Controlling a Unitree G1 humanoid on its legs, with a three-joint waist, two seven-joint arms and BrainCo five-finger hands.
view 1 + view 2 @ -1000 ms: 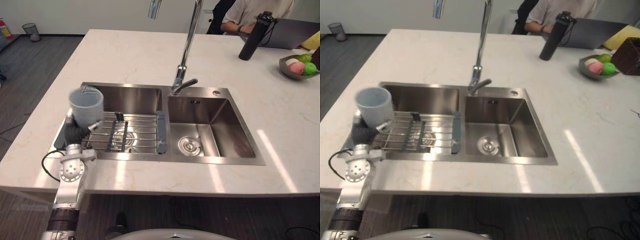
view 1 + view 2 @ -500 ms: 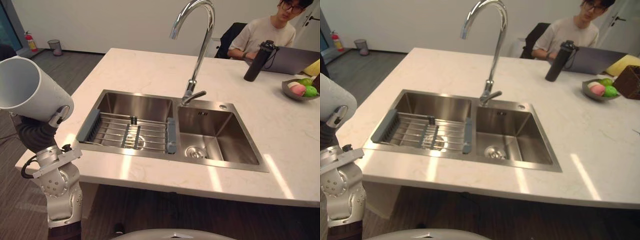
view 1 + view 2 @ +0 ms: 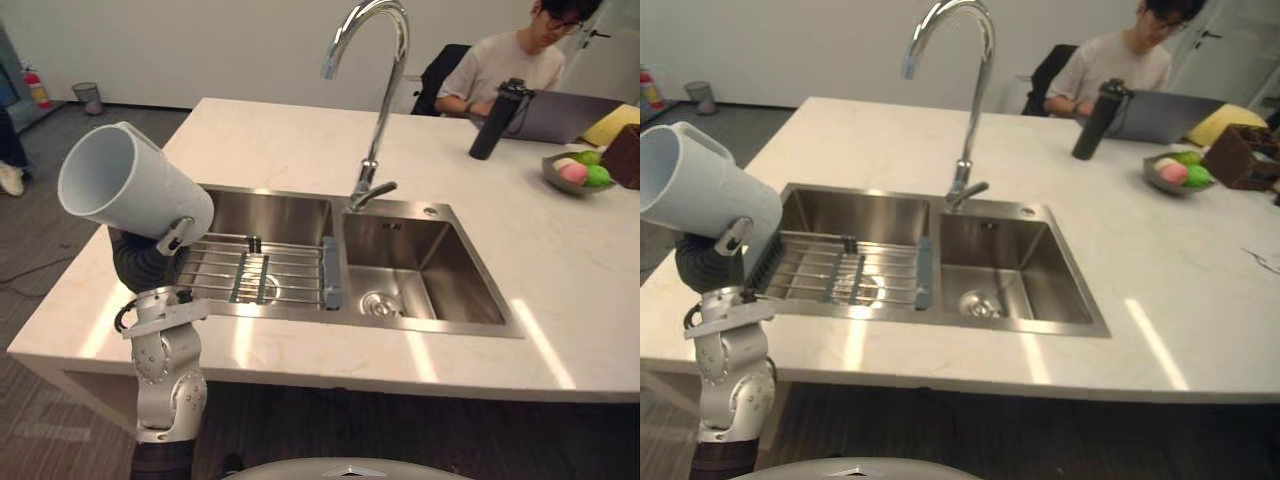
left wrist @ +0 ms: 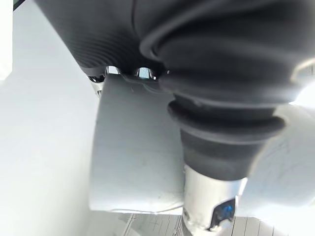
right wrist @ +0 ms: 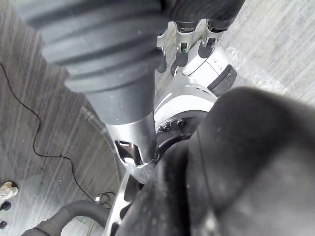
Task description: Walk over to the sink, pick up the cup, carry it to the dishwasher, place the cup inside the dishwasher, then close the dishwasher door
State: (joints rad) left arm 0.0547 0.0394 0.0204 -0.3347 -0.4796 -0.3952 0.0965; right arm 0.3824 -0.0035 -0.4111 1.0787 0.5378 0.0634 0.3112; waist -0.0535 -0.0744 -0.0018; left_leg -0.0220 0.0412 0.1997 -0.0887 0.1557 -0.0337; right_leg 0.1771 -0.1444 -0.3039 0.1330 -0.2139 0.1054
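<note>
Left eye view: left robot hand, fingers curled round a tilted white cup, beside the sink.

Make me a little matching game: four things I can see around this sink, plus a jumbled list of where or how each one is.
Things:
1. cup
2. wire rack
3. black bottle
4. bowl

Descriptions:
A. lying in the left basin of the sink
B. standing beside the laptop
C. tilted, gripped by the left hand
D. holding pink and green fruit

Pairs: 1-C, 2-A, 3-B, 4-D.
</note>
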